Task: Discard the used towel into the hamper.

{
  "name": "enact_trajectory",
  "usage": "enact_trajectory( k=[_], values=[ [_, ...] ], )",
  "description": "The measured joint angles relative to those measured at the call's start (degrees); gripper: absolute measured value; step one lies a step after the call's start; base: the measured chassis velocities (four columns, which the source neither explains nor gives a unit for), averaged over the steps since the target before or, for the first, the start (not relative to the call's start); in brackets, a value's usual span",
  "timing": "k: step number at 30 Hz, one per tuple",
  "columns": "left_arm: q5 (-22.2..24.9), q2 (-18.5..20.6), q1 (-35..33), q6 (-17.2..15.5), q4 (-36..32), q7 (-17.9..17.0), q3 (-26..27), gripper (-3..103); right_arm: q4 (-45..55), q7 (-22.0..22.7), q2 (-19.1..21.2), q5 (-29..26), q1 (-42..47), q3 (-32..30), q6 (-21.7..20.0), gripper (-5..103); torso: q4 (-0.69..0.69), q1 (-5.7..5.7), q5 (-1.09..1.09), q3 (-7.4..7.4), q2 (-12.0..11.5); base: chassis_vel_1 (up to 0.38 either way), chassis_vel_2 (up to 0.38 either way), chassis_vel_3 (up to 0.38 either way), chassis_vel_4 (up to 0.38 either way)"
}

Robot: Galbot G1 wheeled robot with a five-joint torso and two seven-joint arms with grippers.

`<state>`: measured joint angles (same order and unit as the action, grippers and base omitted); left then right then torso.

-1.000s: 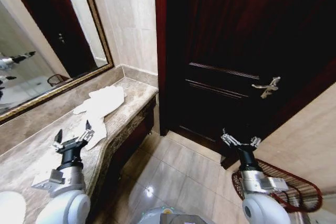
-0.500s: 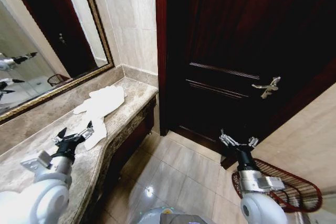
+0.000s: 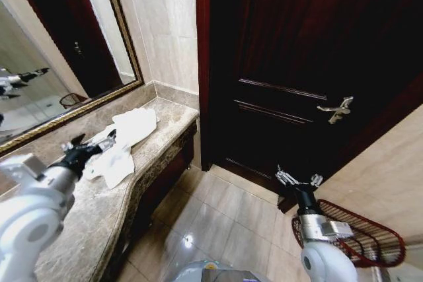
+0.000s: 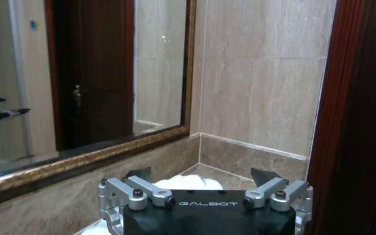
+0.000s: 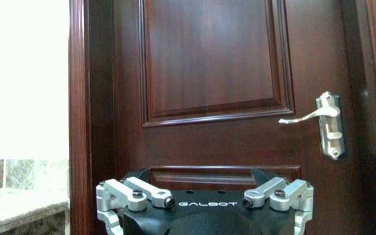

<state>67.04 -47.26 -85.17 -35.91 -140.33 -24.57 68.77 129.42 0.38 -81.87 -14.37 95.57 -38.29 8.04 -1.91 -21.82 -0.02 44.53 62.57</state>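
Head view, with both wrist views. Over the past second the left arm has swung forward along the marble bench point(image 3: 99, 209), carrying the left pincer point(image 3: 89, 148) from the near part of the slab up to the white towel point(image 3: 129, 133); the reach toward the towel is thus under way, and by this reading the grasp itself is not yet made. The left pincer stands wide open, holding nothing, its dark fingertips at the towel's near edge, whether touching cannot be told. In its wrist view the left pincer point(image 4: 201, 177) frames the towel point(image 4: 184, 183) between the spread fingers. The right pincer point(image 3: 299, 178) hangs open and empty over the floor before the door point(image 3: 310, 44). The hamper point(image 3: 370, 236) stands on the floor at the robot's right, well apart from the towel.
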Motion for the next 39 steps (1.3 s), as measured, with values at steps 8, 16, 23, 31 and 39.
enact_trajectory(
  k=[8, 16, 23, 31, 39],
  values=[
    [11.8, 17.2, 5.1, -0.5, 12.6, -2.3, 0.7, 99, -1.3, 0.3, 0.9, 0.4, -2.1, 0.8, -1.2, 100, 0.00, 0.00, 0.02, 0.00, 0.0, 0.000, 0.000, 0.000, 0.000],
    [16.8, 25.4, 9.6, -0.1, 25.6, -0.9, -5.3, 99, -2.4, 0.9, 0.9, 2.1, -3.8, 3.6, -1.7, 100, 0.00, 0.00, 0.01, 0.00, 0.0, 0.000, 0.000, 0.000, 0.000],
    [20.5, 27.3, 19.4, 0.6, 33.5, 0.7, -17.9, 99, -2.9, 1.3, 1.4, 3.0, -5.0, 5.1, -2.3, 100, 0.00, 0.01, 0.00, 0.00, 0.0, 0.000, 0.000, 0.000, 0.000],
    [19.0, 25.3, 35.0, 1.6, 39.3, 1.5, -35.8, 99, -3.2, 1.5, 1.3, 3.6, -5.2, 5.4, -2.5, 100, 0.00, 0.01, 0.03, 0.00, 0.0, 0.000, 0.000, 0.000, 0.000],
    [16.7, 21.8, 52.0, 1.1, 45.5, 1.4, -54.2, 99, -3.9, 1.4, 0.4, 3.5, -4.7, 3.9, -2.0, 100, 0.00, 0.00, 0.03, 0.00, 0.0, 0.000, 0.000, 0.000, 0.000]
  ],
)
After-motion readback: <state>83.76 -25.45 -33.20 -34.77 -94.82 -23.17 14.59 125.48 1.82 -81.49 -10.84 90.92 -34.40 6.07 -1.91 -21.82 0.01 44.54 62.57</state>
